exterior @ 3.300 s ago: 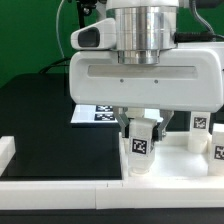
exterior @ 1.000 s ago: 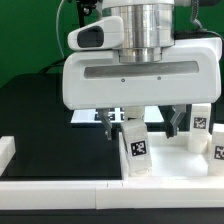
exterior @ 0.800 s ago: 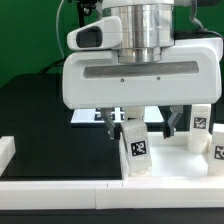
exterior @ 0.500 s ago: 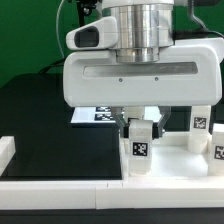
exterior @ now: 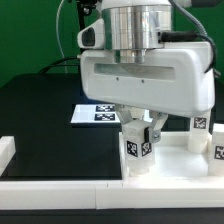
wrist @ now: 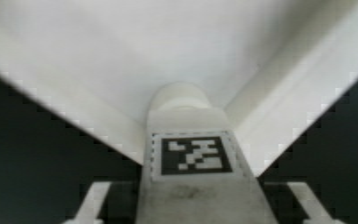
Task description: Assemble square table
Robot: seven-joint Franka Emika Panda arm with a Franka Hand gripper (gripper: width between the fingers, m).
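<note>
The jaws (exterior: 139, 138) are closed on a white leg (exterior: 138, 148), one finger on each side of it, low in the middle of the exterior frame. The leg stands roughly upright, slightly tilted, with a corner facing the camera and a square tag on each face beside it. Its foot meets the white tabletop (exterior: 175, 160) near that slab's left edge; whether it sits in a socket cannot be told. In the wrist view the same leg (wrist: 194, 130) fills the centre, tag uppermost, with the two fingers (wrist: 98, 200) flanking it at the lower corners and white surfaces spreading in a V behind it.

The arm's broad white hand (exterior: 150, 75) fills the upper middle of the exterior frame and hides most of what lies behind it.

At the right edge another tagged leg (exterior: 200, 128) stands upright on or behind the tabletop, and a third (exterior: 218, 154) shows only partly at the lower right.

The marker board (exterior: 96, 113) lies flat on the black bench (exterior: 40, 120) at centre left, half hidden by the hand.

A long white bar (exterior: 70, 188) runs along the bottom of the frame, and a white block (exterior: 6, 152) sits at the lower left edge.
</note>
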